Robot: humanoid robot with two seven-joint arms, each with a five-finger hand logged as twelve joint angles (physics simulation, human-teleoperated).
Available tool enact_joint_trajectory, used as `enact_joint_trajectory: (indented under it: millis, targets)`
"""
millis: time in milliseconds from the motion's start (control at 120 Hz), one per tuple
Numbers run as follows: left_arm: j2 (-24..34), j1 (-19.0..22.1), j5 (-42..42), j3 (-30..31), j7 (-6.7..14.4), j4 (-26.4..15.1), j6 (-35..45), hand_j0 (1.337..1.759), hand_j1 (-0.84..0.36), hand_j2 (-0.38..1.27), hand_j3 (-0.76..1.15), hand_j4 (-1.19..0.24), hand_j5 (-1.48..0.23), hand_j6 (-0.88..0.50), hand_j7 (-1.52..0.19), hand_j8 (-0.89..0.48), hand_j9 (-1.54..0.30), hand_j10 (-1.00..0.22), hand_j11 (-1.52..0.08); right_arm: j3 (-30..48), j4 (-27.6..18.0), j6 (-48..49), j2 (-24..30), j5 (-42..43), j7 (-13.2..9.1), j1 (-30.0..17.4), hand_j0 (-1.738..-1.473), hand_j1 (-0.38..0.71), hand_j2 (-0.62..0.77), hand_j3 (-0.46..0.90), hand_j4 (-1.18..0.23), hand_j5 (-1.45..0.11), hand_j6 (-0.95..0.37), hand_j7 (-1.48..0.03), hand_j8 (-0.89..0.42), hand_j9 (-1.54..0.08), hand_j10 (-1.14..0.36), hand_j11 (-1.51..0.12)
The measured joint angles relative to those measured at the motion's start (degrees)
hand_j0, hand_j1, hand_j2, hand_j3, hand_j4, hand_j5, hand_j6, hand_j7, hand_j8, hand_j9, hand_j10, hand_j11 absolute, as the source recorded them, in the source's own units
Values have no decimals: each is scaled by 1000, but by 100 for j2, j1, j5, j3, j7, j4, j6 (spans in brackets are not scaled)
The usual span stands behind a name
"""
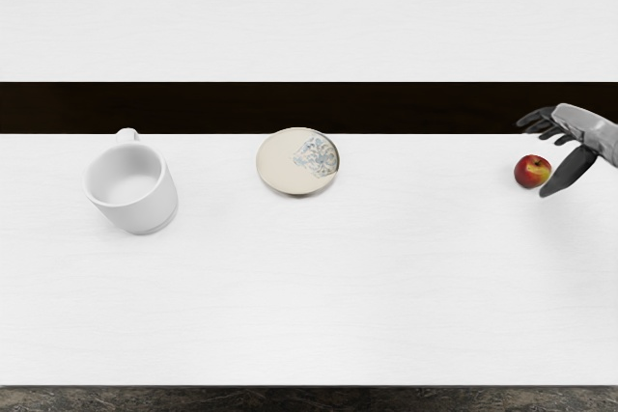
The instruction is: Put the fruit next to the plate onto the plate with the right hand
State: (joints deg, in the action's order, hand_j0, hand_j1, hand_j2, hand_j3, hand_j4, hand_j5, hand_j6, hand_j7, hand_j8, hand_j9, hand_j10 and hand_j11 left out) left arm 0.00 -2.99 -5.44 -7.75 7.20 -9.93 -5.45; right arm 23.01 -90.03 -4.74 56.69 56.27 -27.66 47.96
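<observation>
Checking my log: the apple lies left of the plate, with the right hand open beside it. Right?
No. The head view shows the apple right of the plate, not left; the right hand is open beside it.

Lighting: bright, even, diffuse. Shadows: faint and soft, beneath white ceramic mug (130,190) and small round cream plate (297,161). Glare: white matte tabletop (386,287) nearly overexposed. Focus: slightly soft throughout.
</observation>
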Motion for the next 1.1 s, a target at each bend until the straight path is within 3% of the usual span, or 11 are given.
enact_joint_trajectory:
  millis: [367,1100]
  targets:
    - [0,0,0,0,0,0,0,1658,349,0,0,0,0,0,0,0,0,0,0,-203,61,-617,-228,265,6,-58,-1658,-23,-49,0,-282,-359,-285,-358,-283,-359,-282,-359]
    - [0,0,0,0,0,0,0,1658,349,0,0,0,0,0,0,0,0,0,0,-337,958,-684,-922,481,32,-116,-1658,-37,-48,0,-269,-343,-272,-342,-270,-343,-268,-343]
